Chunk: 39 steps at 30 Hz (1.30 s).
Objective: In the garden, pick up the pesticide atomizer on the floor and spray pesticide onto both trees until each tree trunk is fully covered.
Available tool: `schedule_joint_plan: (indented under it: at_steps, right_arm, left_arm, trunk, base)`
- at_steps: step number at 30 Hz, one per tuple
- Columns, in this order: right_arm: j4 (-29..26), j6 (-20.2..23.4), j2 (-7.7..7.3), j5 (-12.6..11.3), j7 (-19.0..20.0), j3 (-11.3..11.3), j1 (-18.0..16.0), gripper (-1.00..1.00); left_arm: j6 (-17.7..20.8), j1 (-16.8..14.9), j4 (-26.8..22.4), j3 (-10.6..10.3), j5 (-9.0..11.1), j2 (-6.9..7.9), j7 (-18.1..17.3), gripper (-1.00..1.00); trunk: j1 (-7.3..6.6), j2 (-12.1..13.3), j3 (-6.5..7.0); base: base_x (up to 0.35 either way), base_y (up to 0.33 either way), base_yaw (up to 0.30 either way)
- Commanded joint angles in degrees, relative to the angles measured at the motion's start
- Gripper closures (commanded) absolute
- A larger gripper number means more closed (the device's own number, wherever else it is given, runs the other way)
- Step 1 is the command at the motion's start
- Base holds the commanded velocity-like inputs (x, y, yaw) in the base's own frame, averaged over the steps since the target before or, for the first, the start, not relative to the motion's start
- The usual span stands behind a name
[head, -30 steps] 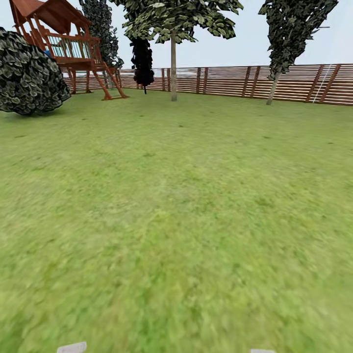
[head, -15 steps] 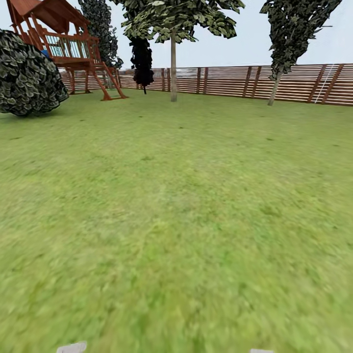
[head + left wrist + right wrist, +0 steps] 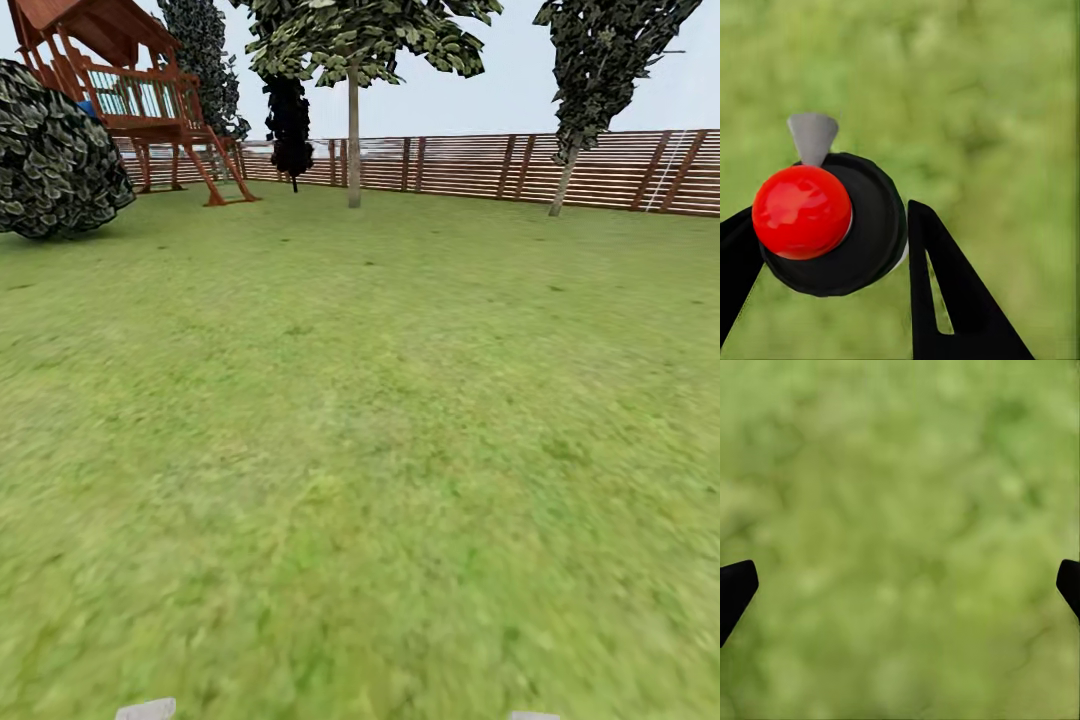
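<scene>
In the left wrist view the pesticide atomizer [image 3: 866, 232] sits between my black fingers, a round black body with a red ball top [image 3: 801, 211] and a grey nozzle [image 3: 813, 136]. My left gripper [image 3: 832, 244] is shut on it above blurred grass. My right gripper [image 3: 900, 585] is open with nothing between its fingertips, over grass. In the head view, two trees stand far across the lawn by the fence: one with a pale straight trunk [image 3: 353, 140] at centre, one with a leaning trunk [image 3: 563, 180] at the right. No white specks show on either trunk.
Green lawn [image 3: 360, 420] stretches ahead to a brown slatted fence [image 3: 470, 165]. A big round dark bush [image 3: 55, 155] and a red-brown wooden play tower [image 3: 140, 100] stand at the far left. A dark narrow shrub [image 3: 290, 120] stands by the fence.
The whole head view has shifted slightly: the bush and play tower slid a little left and the fence a little lower, so the camera has moved. The grippers' states cannot be compared.
</scene>
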Motion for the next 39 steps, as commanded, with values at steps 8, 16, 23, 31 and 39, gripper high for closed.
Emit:
schedule_joint_plan:
  at_steps: [8,16,23,31,39]
  right_arm:
    - [0.03,-0.15,0.0,-0.53,-0.11,0.51,-0.03,-1.0]
    - [0.03,-0.15,0.0,-0.53,-0.11,0.51,-0.03,-1.0]
    - [0.03,-0.15,0.0,-0.53,-0.11,0.51,-0.03,-1.0]
    - [0.03,-0.15,0.0,-0.53,-0.11,0.51,-0.03,-1.0]
    - [0.03,-0.15,0.0,-0.53,-0.11,0.51,-0.03,-1.0]
  left_arm:
    - [-0.18,-0.03,0.05,0.12,0.4,0.0,-0.11,1.0]
    - [-0.18,-0.03,0.05,0.12,0.4,0.0,-0.11,1.0]
    - [-0.18,-0.03,0.05,0.12,0.32,0.0,-0.11,1.0]
    - [-0.18,-0.03,0.05,0.12,0.31,0.0,-0.11,1.0]
    - [-0.18,-0.03,0.05,0.12,0.4,0.0,-0.11,1.0]
  trunk:
    - [0.03,-0.02,-0.05]
    - [0.03,-0.02,-0.05]
    - [0.03,-0.02,-0.05]
    - [0.03,-0.02,-0.05]
    - [0.03,-0.02,-0.05]
  base:
    - [0.337,0.0,0.0]
    - [0.337,0.0,0.0]
    - [0.337,0.0,0.0]
    - [0.337,0.0,0.0]
    - [0.337,0.0,0.0]
